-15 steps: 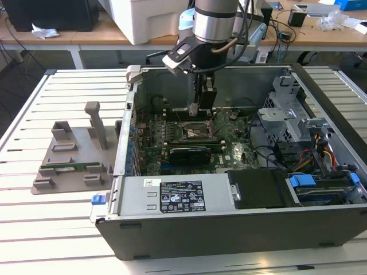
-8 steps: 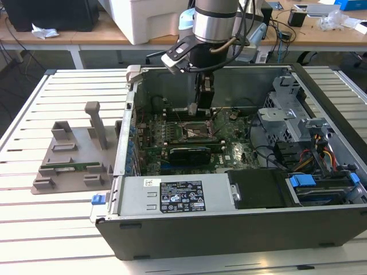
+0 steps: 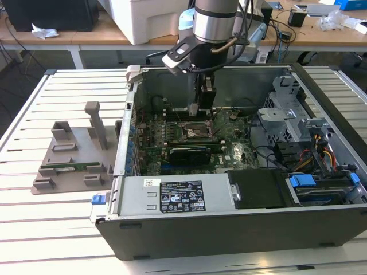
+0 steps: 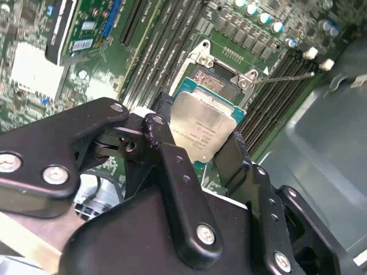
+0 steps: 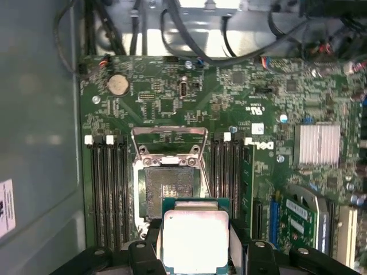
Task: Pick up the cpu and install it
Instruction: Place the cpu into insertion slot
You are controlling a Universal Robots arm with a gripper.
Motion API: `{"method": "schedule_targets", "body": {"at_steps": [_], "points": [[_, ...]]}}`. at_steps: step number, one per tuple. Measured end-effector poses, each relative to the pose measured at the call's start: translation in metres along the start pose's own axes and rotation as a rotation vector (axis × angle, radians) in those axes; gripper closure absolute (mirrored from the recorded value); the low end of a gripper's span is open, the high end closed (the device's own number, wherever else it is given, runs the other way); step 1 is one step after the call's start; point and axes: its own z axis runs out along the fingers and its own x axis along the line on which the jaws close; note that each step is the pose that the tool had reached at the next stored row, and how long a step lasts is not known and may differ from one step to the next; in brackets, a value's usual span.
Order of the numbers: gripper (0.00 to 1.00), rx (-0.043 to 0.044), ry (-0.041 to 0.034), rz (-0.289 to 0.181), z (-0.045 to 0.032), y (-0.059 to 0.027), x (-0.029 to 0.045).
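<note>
My gripper (image 3: pixel 195 107) hangs inside the open computer case (image 3: pixel 229 229), just above the motherboard (image 3: pixel 229 150). It is shut on the cpu (image 4: pixel 206 127), a flat silver square on a green rim, held by two opposite edges between black fingers (image 4: pixel 165 110). In the first wrist view the cpu (image 5: pixel 195 238) sits in the gripper (image 5: pixel 195 247) a little off the open socket (image 5: pixel 169 192), whose metal frame (image 5: pixel 169 140) is swung up. In the second wrist view the socket (image 4: pixel 221 77) shows partly under the chip, which is slightly tilted and apart from it.
Memory slots (image 5: pixel 106 189) flank the socket on both sides. A black expansion card (image 3: pixel 189 153) lies nearer the front, a silver heatsink (image 5: pixel 316 143) to one side. Cables and a drive cage (image 3: pixel 292 114) fill the exterior view's right. A grey fixture (image 3: pixel 74 154) stands outside the case.
</note>
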Motion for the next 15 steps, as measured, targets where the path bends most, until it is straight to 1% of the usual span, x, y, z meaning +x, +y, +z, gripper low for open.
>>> {"method": "schedule_targets", "body": {"at_steps": [1, 2, 3, 4, 5, 6, 15], "points": [[0.45, -0.001, -0.0012, -0.018, 0.0, 0.0, 0.0], [0.45, -0.0025, -0.0021, -0.046, 0.0, 0.0, 0.0], [0.45, -0.0034, 0.0002, -0.061, 0.0, 0.0, 0.0], [0.45, -0.0045, 0.0056, -0.072, 0.0, 0.0001, 0.0], [0.45, -0.0059, 0.0185, -0.086, 0.0, 0.0001, 0.0], [0.45, -0.0064, 0.0238, -0.089, 0.0, 0.0001, 0.0], [0.45, -0.0066, 0.0249, -0.092, 0.001, 0.0002, 0.0]]}}
